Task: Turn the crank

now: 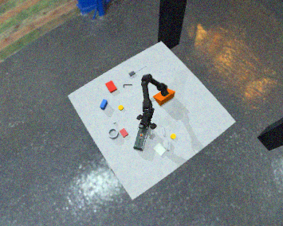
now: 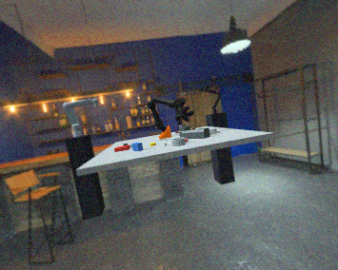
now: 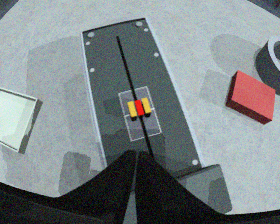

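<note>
The machine point(image 1: 139, 146) point(image 2: 198, 135) point(image 3: 111, 75) is a long dark grey box with a thin black slot along its top. In the wrist view the slide's red pointer point(image 3: 139, 107) sits between the left brass mark point(image 3: 132, 110) and the right brass mark point(image 3: 147, 106), and looks about level with them; a very small offset cannot be told. My gripper point(image 3: 136, 159) is shut with nothing visible between its fingertips. It is over the near end of the machine, below the marks in the wrist view. The crank and its handle cannot be made out; the fingers cover part of that end.
A grey block point(image 3: 206, 187) is at the machine's near right corner. A red block point(image 1: 123, 133) point(image 3: 250, 97) and a grey ring point(image 1: 113, 134) point(image 3: 263, 65) lie on one side, a pale tray point(image 1: 160, 149) point(image 3: 11, 120) on the other. An orange block point(image 1: 164, 96) point(image 2: 166, 133) is by the arm's base.
</note>
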You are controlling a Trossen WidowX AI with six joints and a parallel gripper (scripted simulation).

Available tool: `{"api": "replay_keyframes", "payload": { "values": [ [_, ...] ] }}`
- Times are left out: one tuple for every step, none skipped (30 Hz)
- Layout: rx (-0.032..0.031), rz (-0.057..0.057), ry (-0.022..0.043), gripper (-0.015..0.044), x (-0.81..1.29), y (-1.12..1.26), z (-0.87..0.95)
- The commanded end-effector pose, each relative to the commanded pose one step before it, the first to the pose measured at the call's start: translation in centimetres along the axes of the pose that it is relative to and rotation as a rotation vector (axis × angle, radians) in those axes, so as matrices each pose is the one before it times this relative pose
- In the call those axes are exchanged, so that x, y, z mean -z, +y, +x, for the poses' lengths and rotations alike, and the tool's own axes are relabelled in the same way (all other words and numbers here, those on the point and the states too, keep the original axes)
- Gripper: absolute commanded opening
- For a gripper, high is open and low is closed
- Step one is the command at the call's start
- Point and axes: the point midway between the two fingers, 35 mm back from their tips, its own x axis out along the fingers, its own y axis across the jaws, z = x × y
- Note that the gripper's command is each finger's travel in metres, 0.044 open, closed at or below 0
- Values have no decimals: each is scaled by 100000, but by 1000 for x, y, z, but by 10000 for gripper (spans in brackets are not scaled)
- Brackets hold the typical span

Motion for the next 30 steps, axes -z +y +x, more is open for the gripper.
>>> {"api": "replay_keyframes", "payload": {
  "values": [
    [68,-14,21,0,5,-15,7],
    [0,0,0,0,0,0,0],
    [-74,17,-21,0,-6,16,-7],
    [-2,1,0,0,0,0,0],
    [0,0,0,0,0,0,0],
    [0,0,0,0,0,0,0],
    [0,0,0,0,0,0,0],
    [0,0,0,0,0,0,0],
    [0,0,0,0,0,0,0],
    [0,0,0,0,0,0,0],
    [0,0,0,0,0,0,0],
    [0,0,0,0,0,0,0],
    [0,0,0,26,0,0,0],
    [0,0,0,53,0,0,0],
    [0,0,0,79,0,0,0],
    [0,0,0,105,0,0,0],
    [0,0,0,131,0,0,0],
    [0,0,0,157,0,0,0],
    [0,0,0,184,0,0,0],
    [0,0,0,210,0,0,0],
    [0,0,0,236,0,0,0],
    [0,0,0,263,0,0,0],
    [0,0,0,289,0,0,0],
    [0,0,0,315,0,0,0],
    [0,0,0,341,0,0,0],
    [0,0,0,368,0,0,0],
    [0,0,0,394,0,0,0],
    [0,0,0,420,0,0,0],
    [0,0,0,440,0,0,0],
    [0,0,0,440,0,0,0]
  ]
}}
